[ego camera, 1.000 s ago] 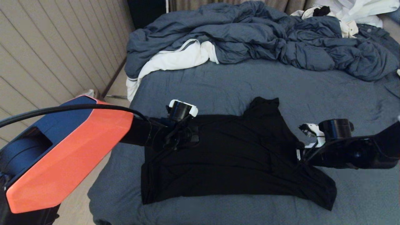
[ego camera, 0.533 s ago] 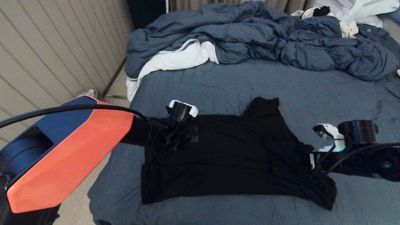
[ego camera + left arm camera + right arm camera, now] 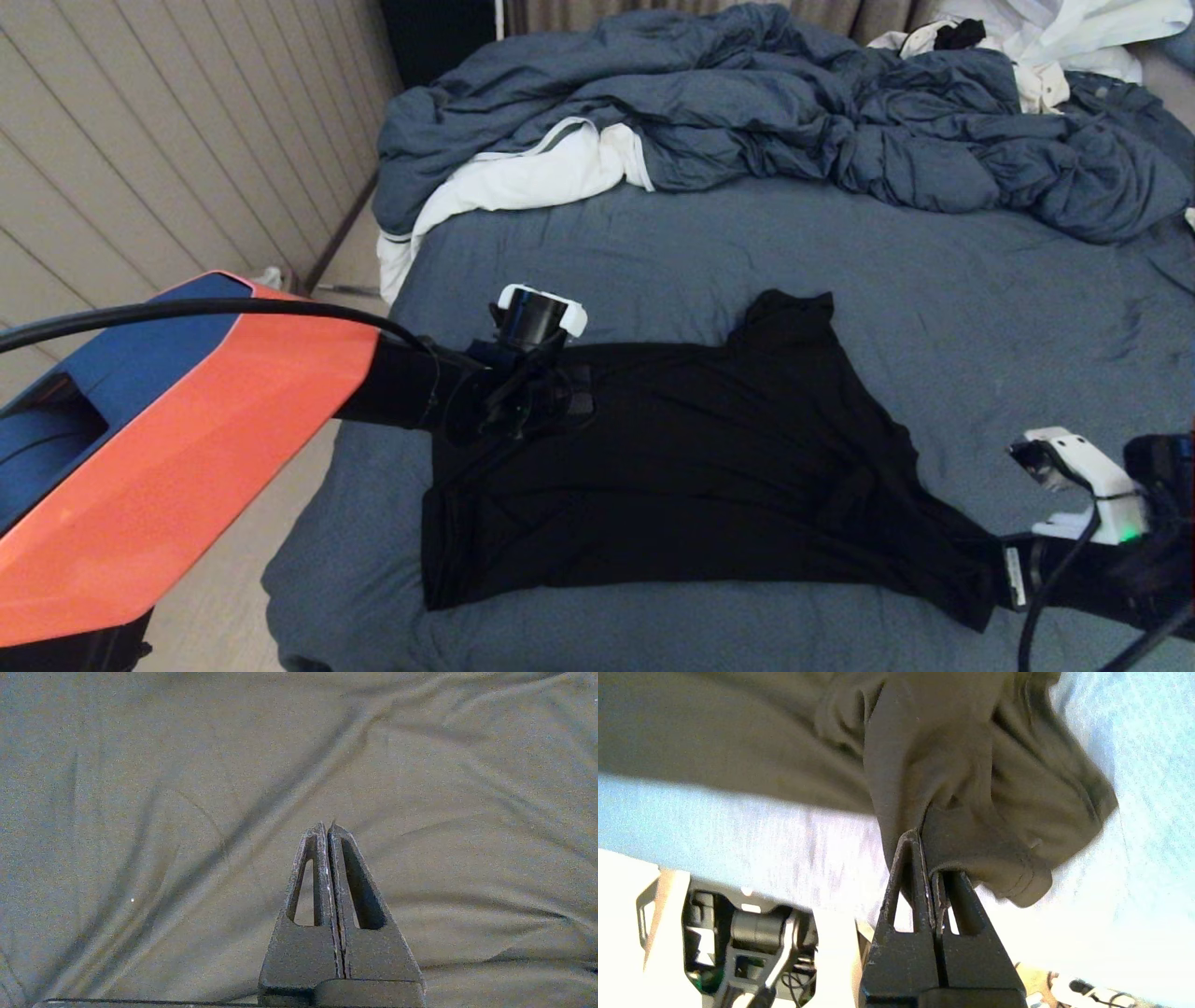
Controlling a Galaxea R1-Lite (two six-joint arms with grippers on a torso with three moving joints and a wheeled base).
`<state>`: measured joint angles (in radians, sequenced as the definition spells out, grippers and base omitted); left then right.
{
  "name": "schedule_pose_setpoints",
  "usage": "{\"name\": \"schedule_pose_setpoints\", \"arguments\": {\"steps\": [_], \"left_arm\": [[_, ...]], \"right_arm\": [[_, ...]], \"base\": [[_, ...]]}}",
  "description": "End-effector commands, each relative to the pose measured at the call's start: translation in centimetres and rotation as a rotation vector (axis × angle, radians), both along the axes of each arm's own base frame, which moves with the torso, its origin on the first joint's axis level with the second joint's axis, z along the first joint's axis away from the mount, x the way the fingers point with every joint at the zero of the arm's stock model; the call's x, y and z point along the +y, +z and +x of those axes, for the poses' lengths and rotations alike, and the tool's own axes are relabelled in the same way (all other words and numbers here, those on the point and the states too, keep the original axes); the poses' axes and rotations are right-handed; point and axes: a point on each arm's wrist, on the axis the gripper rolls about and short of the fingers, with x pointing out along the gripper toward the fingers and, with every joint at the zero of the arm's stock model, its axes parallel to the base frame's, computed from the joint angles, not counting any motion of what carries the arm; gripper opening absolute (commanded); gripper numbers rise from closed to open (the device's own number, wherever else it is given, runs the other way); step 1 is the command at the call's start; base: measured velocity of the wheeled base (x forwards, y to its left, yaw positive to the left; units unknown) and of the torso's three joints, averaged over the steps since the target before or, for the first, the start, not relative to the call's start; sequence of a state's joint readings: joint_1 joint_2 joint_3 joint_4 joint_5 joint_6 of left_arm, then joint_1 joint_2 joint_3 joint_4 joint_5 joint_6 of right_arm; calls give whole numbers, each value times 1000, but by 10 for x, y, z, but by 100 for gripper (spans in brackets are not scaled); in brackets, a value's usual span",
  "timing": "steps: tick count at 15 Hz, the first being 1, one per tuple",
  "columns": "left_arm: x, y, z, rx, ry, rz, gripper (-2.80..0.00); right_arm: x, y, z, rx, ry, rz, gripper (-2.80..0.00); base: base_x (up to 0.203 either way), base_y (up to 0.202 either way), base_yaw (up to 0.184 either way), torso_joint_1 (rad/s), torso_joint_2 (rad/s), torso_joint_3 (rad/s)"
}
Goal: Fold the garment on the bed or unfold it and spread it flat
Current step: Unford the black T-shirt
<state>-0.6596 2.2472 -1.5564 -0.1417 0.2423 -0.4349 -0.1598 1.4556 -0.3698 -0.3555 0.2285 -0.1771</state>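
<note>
Black jersey shirt lies mostly flat on the near part of the bed, one corner dragged out toward the near right edge. Right gripper is clamped tight on that hemmed corner, cloth bunched around the closed fingers. Left gripper is closed with nothing between its fingers, tips over the shirt at its far left part; whether it presses the cloth down I cannot tell. Judged step: pulling the right corner outward to spread the shirt. To do it well, pull low and along the sheet, steady, so thin jersey does not lift or slip out. Keep the left side anchored, stop once creases go taut, then release. Duvet is well apart, no snag risk.
</note>
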Motion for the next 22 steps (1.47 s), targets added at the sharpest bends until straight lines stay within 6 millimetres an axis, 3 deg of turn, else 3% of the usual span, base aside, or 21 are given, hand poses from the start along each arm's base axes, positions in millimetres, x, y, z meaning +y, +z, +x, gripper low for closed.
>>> {"name": "schedule_pose_setpoints", "arguments": {"steps": [1, 6, 12, 18, 21, 22], "left_arm": [[1, 7, -2, -11, 3, -12, -280], [2, 10, -4, -8, 3, -12, -280], [2, 11, -6, -8, 1, -12, -280], [-1, 9, -8, -3, -5, -9, -280], [-2, 9, -9, -2, -8, -8, -280], [-2, 8, -9, -1, -9, -6, -280]], "right_arm": [[4, 2, -29, -41, 11, -18, -280], [12, -18, -80, -23, 31, -43, -280], [19, -22, -116, 22, 46, -38, -280], [23, -30, -135, 119, 103, -70, -280], [22, -30, -135, 120, 111, -79, -280], [22, -30, -135, 119, 112, -81, 0]], "base": [[0, 0, 0, 0, 0, 0], [0, 0, 0, 0, 0, 0], [0, 0, 0, 0, 0, 0], [0, 0, 0, 0, 0, 0], [0, 0, 0, 0, 0, 0], [0, 0, 0, 0, 0, 0]]}}
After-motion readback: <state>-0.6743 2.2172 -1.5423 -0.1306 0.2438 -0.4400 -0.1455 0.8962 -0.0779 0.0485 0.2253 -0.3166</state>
